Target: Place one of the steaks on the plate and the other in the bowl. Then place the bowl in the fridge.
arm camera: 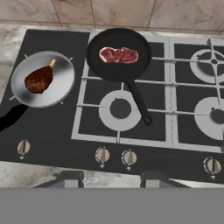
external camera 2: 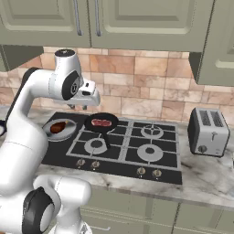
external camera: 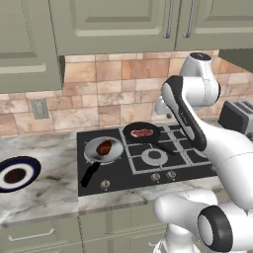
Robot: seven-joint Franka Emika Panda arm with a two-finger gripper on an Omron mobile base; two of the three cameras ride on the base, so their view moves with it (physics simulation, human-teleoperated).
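Marble counter (external camera: 49, 185) under green cabinets, tile backsplash, black gas hob (arm camera: 131, 131) set in the counter. Pinkish-red steak (arm camera: 118, 55) lies in the black pan (arm camera: 119, 61) on a rear burner, pan handle pointing toward the front knobs. Darker steak (arm camera: 39, 79) sits in the silver pan (arm camera: 42, 78) at the hob's left, well apart from the first. Plate (external camera: 17, 174) rests on the counter left of the hob, nothing on it. Toaster (external camera 2: 208, 131) on the right counter. Gripper (arm camera: 111, 178) hangs high above the hob's front edge, holding nothing; fingertips (arm camera: 65, 179) partly spread, a moderate gap. Judged step: very start, no steak picked yet. Next move calls for moving back over one steak, then dropping down onto it, jaws straddling the flat slab inside the pan rim. Room above both pans is open; pan rims and the black handle are the edges to avoid.
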